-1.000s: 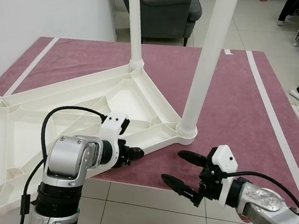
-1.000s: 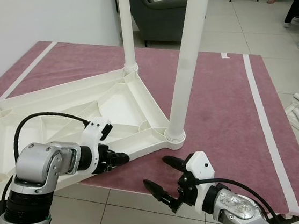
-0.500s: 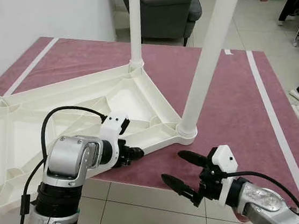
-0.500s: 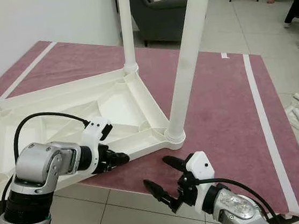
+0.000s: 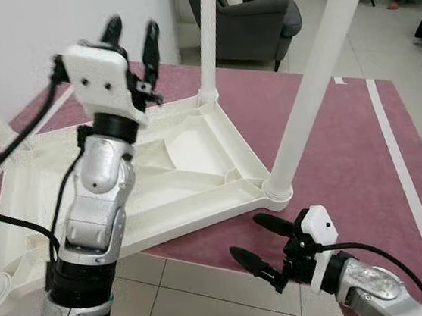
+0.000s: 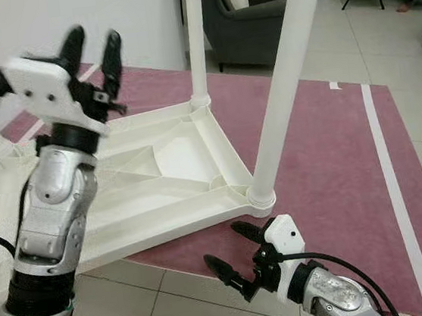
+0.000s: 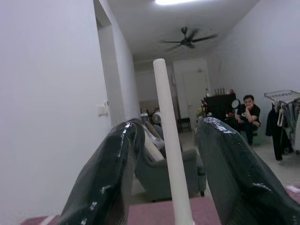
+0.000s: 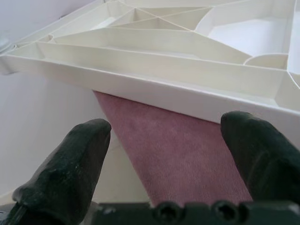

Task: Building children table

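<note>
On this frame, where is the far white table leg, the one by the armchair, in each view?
Left eye view: far table leg top centre, rising from the upturned tabletop's back corner.
Right eye view: top centre, same corner.
Left wrist view: upright between the open left claw's fingers, farther off.
Right wrist view: faces the tabletop's near edge and the rug instead.
Shared landmark: the grey armchair behind the leg.

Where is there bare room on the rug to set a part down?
The rug is bare between the near table leg and the white stripe. Crowded: the upturned tabletop covers its other side, and the right gripper hovers at the near edge.
</note>
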